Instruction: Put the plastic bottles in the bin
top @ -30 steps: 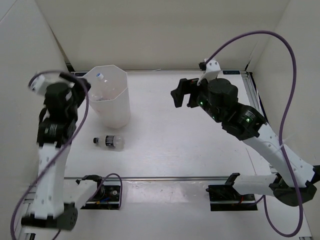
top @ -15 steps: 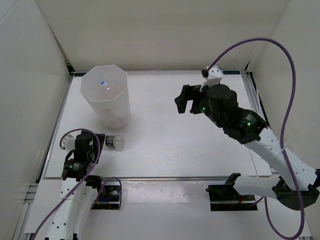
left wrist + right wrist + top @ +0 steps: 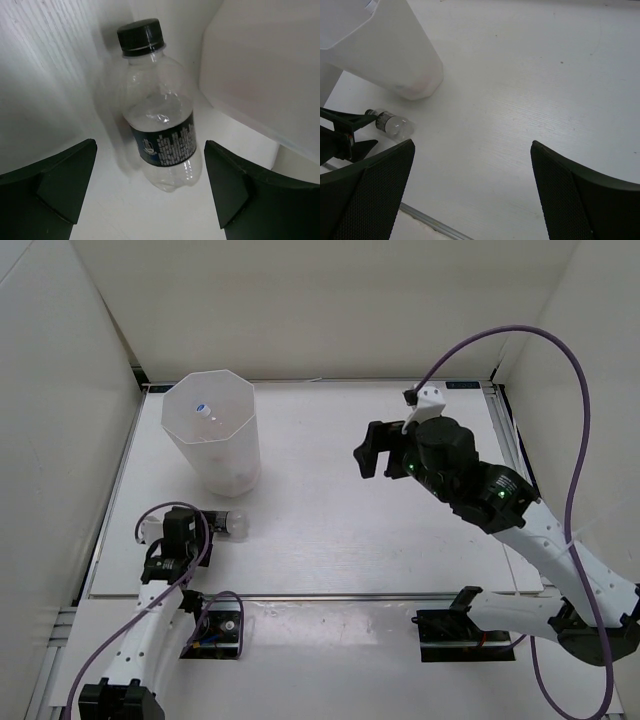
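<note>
A clear plastic bottle with a black cap and a dark label lies on the table in front of the tall white bin. My left gripper stands open over it. Its fingers flank the bottle's base end with a gap on each side. A small white and blue cap shows inside the bin. My right gripper hangs open above the middle of the table, holding nothing. From the right wrist view I see the bin and the lying bottle at the left.
White walls close in the table at the back and both sides. A metal rail runs along the near edge. The bin's wall stands close to the right of my left gripper.
My left arm has come down from beside the bin's rim to the front left of the table, over the lying bottle. The right gripper has drifted slightly right and nearer.
</note>
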